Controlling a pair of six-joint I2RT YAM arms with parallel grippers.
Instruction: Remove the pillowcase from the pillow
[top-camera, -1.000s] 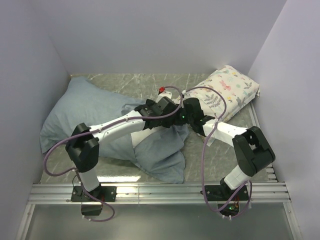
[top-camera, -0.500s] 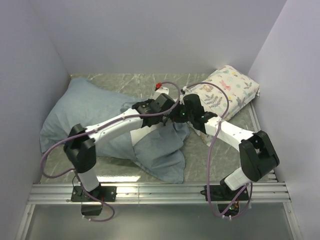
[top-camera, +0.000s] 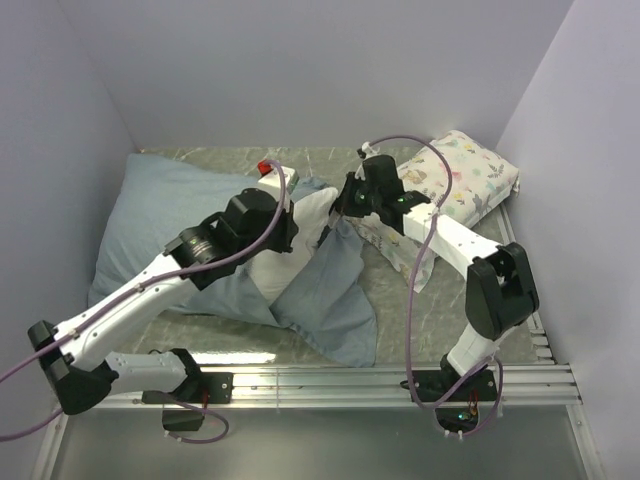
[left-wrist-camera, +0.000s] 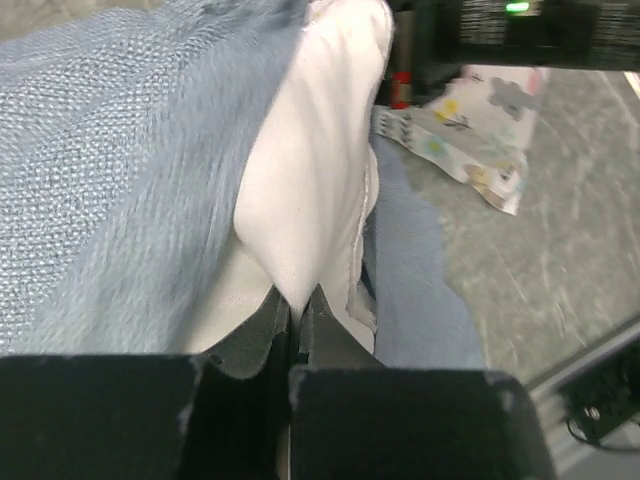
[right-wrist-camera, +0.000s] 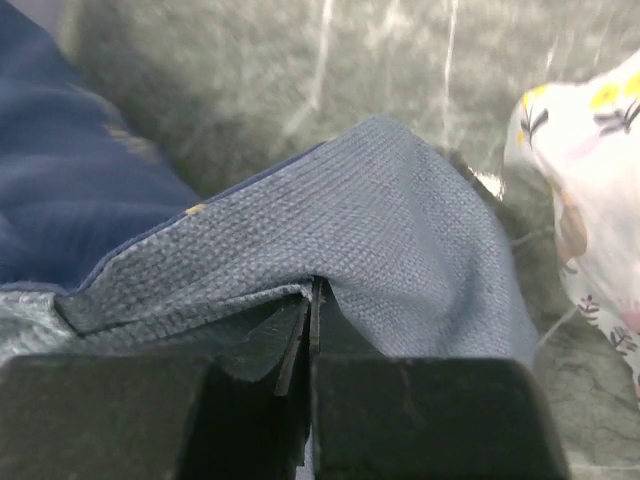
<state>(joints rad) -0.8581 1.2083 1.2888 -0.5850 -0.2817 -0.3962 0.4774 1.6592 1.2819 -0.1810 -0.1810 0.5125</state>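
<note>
The left claw (left-wrist-camera: 295, 300) is clenching a corner of the pillow (left-wrist-camera: 310, 170), its two fingers pressed together on the white fabric. That white corner is poking out of the open mouth of the pillowcase (top-camera: 160, 215), which is lying wrinkled across the left half of the desk (top-camera: 320, 163), with its bulk toward the left wall. The right claw (right-wrist-camera: 312, 290) is grasping a fold of the grey-blue pillowcase cloth at the opening, jaws tight on it, and holding it up in a small peak. The wrist view is showing darker blue cloth just to the left of that fold. A loose flap of the case is spreading toward the near edge of the desk, between the two arms. A floral pillow (top-camera: 460, 175) is lying in the far right corner, close behind the right arm.
</note>
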